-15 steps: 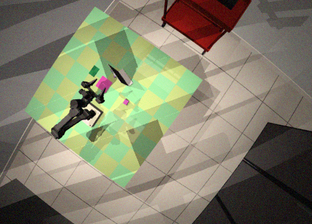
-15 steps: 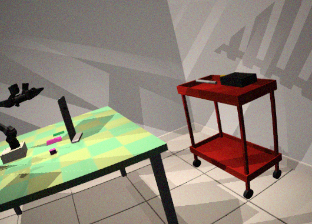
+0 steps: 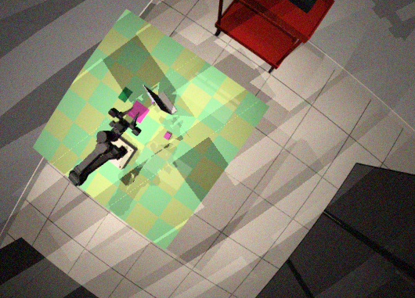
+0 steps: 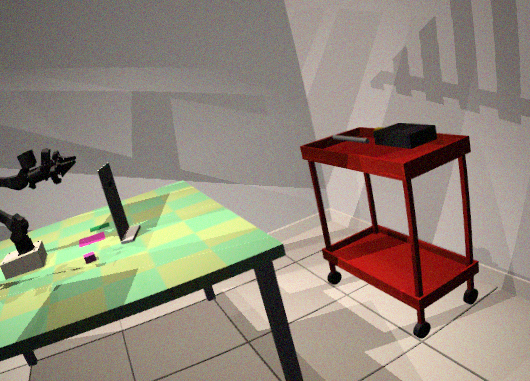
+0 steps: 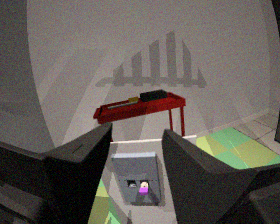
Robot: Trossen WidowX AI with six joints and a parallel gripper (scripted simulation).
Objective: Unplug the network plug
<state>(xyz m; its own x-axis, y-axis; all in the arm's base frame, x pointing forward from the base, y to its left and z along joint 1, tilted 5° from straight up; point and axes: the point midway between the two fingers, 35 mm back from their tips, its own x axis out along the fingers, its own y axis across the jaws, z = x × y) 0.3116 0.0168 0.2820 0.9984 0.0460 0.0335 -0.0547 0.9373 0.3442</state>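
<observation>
Scene: A dark six-joint arm reaches from its pale base block [image 4: 22, 259] over a green-and-yellow checkered counter [image 4: 200, 237] toward a grey upright panel [image 4: 113, 202] standing near the counter's middle, a red wheeled cart [image 4: 395, 222] off beyond the far corner.

Hand: The black parallel-jaw hand [image 4: 64, 163] hangs in the air, level with the panel's top edge and well short of it. Its fingers are partly closed, roughly half their spread, with nothing between them.

Plug: The small magenta network plug [image 5: 144, 187] sits seated in the socket on the grey panel face, seen between the two fingers in the wrist view. The thin tab on top is too small to make out.

Marked square: A magenta square patch [image 3: 138, 112] lies on the counter just in front of the panel, on the arm's side. A smaller magenta block [image 3: 167, 135] and a dark green tile [image 3: 125, 94] rest nearby; their role is unclear.

Step in hand: Approach, judged from the gap to the panel; the unlocking has not begun.

Doing it well: Keep the plug centred between the fingers, as it now appears, and come in straight and level at socket height. The narrowed fingers likely suit a small plug; they should bear down on the tab before any pull.

Risk: A skewed approach could nudge the panel or miss the tab, leaving the plug locked.
</observation>
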